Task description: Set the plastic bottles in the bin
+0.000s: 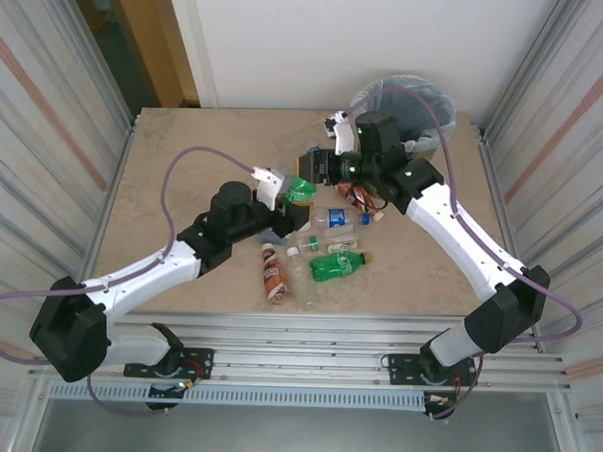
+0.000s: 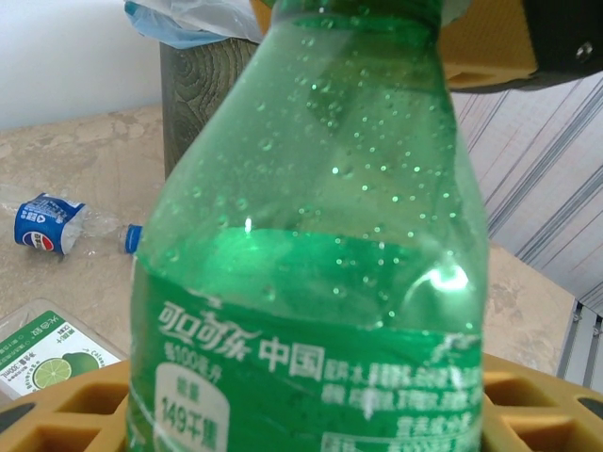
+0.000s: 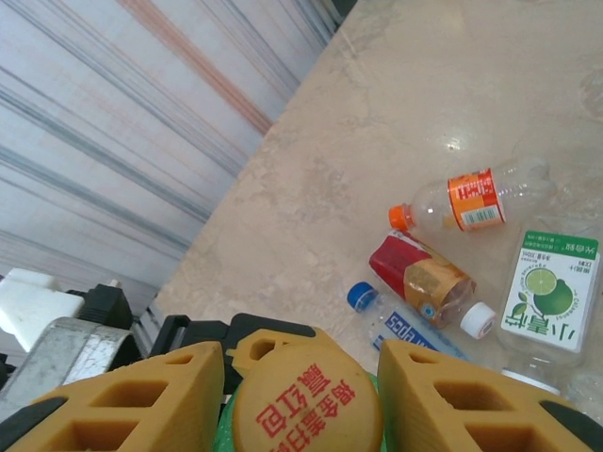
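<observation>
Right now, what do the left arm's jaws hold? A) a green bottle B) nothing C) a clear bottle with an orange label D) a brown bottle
A: the left gripper has its jaws shut on the green bottle, whose body rises between them in the left wrist view.

Both arms are basically twins: the left arm (image 1: 144, 274) and right arm (image 1: 461, 238) have glossy white link shells with chunky black joint housings. A purple cable (image 1: 168, 185) loops off each one, and tiny green lights (image 1: 364, 130) glow on the right arm's joints. The left end effector (image 2: 301, 419) and right end effector (image 3: 306, 400) have mustard-yellow fingers (image 3: 122, 400) with square cut-out pockets. The base mounts (image 1: 180, 364) are black.
</observation>
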`<state>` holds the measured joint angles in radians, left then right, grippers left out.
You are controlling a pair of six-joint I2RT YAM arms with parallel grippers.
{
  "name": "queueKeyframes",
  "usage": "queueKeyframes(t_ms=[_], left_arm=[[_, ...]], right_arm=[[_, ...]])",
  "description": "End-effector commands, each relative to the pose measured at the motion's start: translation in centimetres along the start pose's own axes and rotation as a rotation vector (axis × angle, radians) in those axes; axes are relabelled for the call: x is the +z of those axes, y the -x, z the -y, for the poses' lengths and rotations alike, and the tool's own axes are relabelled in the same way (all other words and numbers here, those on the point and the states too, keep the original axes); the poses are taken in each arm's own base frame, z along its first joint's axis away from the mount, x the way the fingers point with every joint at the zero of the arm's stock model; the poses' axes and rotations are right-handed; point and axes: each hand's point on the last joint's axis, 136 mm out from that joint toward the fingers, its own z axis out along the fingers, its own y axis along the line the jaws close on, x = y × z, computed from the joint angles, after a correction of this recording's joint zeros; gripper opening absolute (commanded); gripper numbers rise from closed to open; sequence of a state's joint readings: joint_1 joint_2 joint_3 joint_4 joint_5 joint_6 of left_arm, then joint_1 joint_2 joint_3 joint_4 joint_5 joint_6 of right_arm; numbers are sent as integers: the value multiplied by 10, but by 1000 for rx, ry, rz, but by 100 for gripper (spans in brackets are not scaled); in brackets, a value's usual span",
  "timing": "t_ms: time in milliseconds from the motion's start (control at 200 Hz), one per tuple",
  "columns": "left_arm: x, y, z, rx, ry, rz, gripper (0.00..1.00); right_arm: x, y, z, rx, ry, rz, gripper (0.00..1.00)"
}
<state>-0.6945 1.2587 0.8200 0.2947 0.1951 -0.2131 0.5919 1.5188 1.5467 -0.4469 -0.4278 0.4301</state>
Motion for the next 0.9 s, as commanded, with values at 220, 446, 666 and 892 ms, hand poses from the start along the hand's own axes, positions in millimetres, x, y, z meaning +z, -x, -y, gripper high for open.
queueKeyframes(t_ms=[220,446,666,892], left_arm=[[0,31,10,20,-30,76,45],[-3,28,7,24,-7,66,90],[-20,37,12,47,-13,100,99],[-39,38,1,46,64,145,99]], right_arm=[[1,1,-6,-5,9,-25,31],[-14,16,8,-38,-131,22,0],[-53,52,26,-127,-323,106,0],[-112,110,41,-184,-477,274,0]])
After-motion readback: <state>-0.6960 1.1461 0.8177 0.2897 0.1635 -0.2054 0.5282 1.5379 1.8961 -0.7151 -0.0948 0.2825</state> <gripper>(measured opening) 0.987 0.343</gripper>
